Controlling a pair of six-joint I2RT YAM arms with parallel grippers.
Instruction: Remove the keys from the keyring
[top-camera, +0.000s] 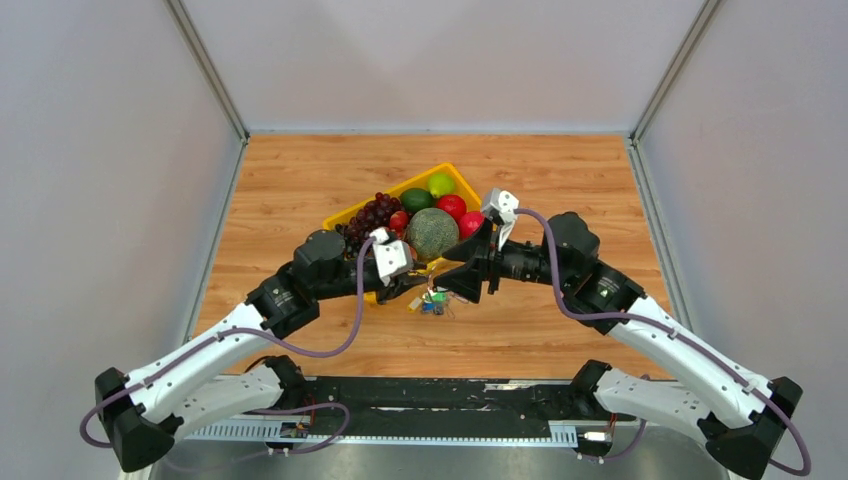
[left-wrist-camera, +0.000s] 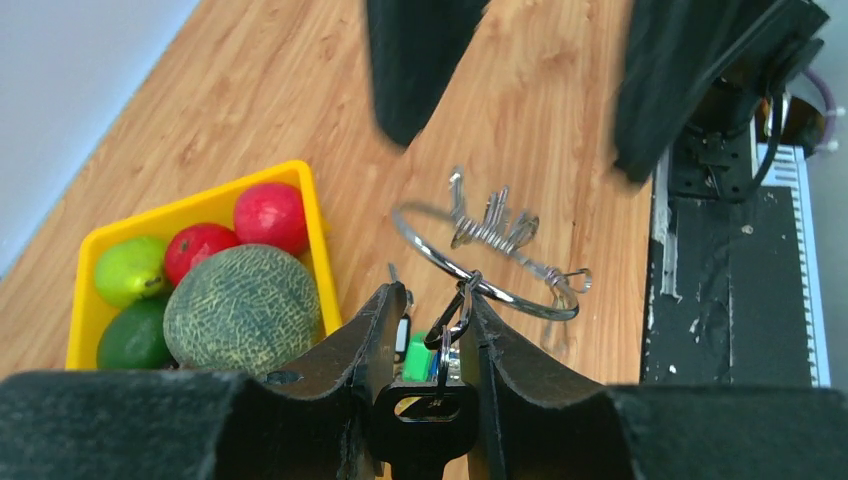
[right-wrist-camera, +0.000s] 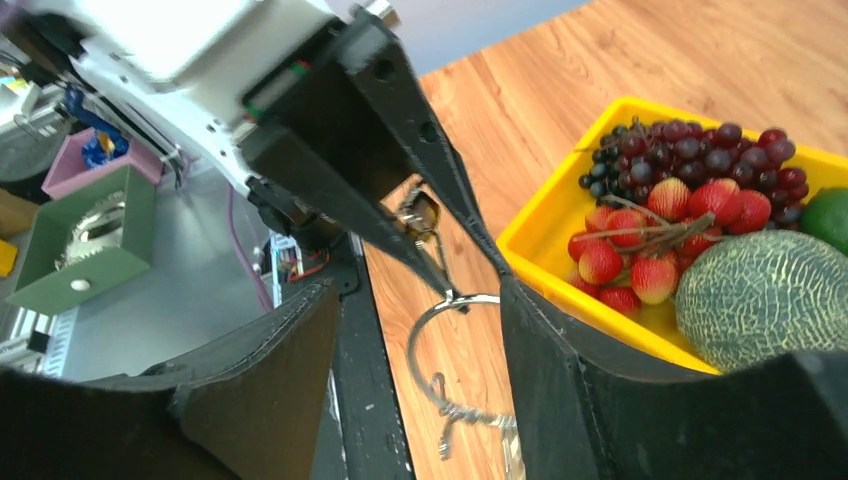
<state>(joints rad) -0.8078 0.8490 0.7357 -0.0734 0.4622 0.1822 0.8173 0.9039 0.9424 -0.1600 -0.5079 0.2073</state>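
Note:
My left gripper (left-wrist-camera: 432, 305) is shut on the black plastic head of a key (left-wrist-camera: 430, 415). A small link joins that key to the keyring (left-wrist-camera: 497, 292), a thin silver wire loop with a twisted clasp, held well above the wood. More keys, with green (left-wrist-camera: 421, 357) and blue heads, lie on the table below. My right gripper (right-wrist-camera: 418, 290) is open, and the keyring (right-wrist-camera: 432, 372) lies below its fingers. In the top view both grippers, left (top-camera: 415, 287) and right (top-camera: 458, 280), meet over the bunch of keys (top-camera: 434, 301), in front of the tray.
A yellow tray (top-camera: 461, 177) of fruit stands just behind the grippers: melon (top-camera: 431, 232), grapes (top-camera: 367, 215), apples (top-camera: 452, 206), limes. Its near rim (right-wrist-camera: 556, 226) is close to my right finger. Grey walls flank the table. A black rail (top-camera: 430, 395) runs along the near edge.

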